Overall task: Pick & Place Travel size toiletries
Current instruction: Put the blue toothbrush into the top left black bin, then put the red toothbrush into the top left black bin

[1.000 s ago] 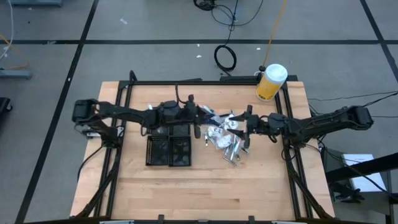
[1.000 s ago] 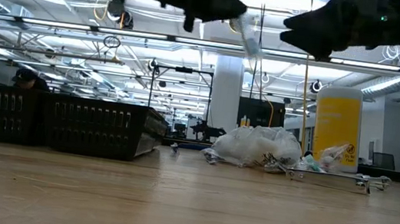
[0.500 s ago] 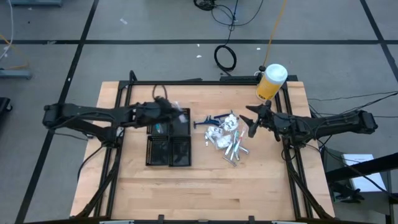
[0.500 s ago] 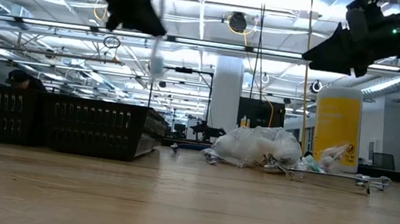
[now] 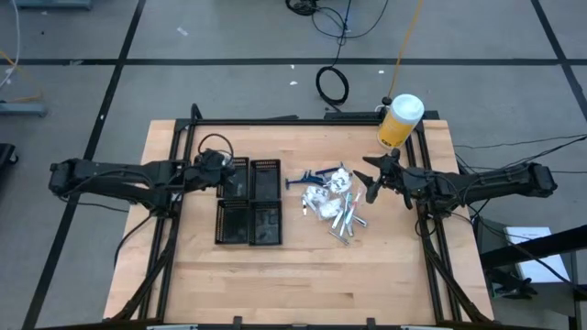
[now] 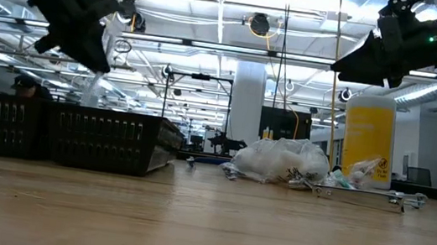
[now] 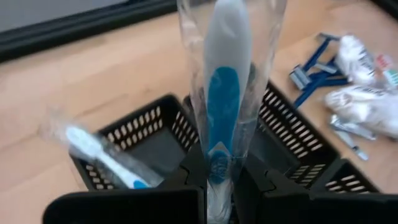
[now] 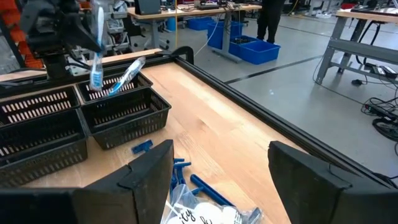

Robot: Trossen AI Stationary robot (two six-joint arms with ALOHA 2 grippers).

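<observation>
My left gripper (image 5: 215, 170) is shut on a blue-and-white toothbrush in a clear wrapper (image 7: 227, 93), above the far left compartment of the black tray (image 5: 249, 203). A second wrapped toothbrush (image 7: 99, 155) lies in that compartment, with one end propped on the rim. The other toiletries lie in a pile (image 5: 332, 203) to the right of the tray: white packets, small tubes and blue razors (image 7: 317, 68). Beyond the pile, my right gripper (image 5: 371, 180) hovers open with nothing between its fingers (image 8: 149, 180). My left gripper pinches the wrapped toothbrush near one end (image 7: 217, 168) between its two fingers. The fingers slant down from the table's left side and lie along it, so the toothbrush sticks out ahead of them. It hangs tilted (image 6: 98, 73), clear of the tray.
A big yellow jar with a white lid (image 5: 400, 121) stands at the table's far right corner. A black frame rail (image 8: 249, 99) runs along the table's edges. Bare wood lies between the tray and the near edge.
My left gripper has carried the wrapped toothbrush from the pile toward the table's left edge, to above the tray's far left compartment, rolling and tipping downward on the way. My right gripper has drawn back a little from the pile toward the right edge and tipped a little downward.
</observation>
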